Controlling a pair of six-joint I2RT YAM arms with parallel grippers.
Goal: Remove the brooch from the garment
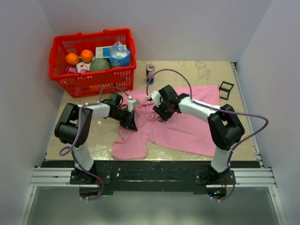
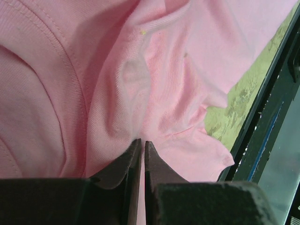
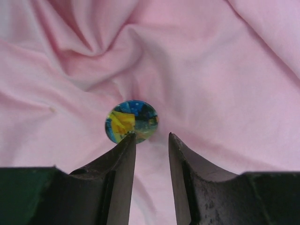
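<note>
The garment is a wrinkled pink shirt spread over the middle of the table. The brooch is a small round disc with a blue and yellow picture, pinned on the cloth where several folds meet. My right gripper is open a little, just short of the brooch; its left fingertip overlaps the disc's lower edge. In the top view the right gripper points down onto the shirt's upper middle. My left gripper is at the shirt's left side, shut on a fold of pink cloth, its tips nearly together.
A red basket with oranges, a melon and packets stands at the back left. A drink can stands behind the shirt. A small black open-frame cube sits at the back right. The table's near edge and black rail show in the left wrist view.
</note>
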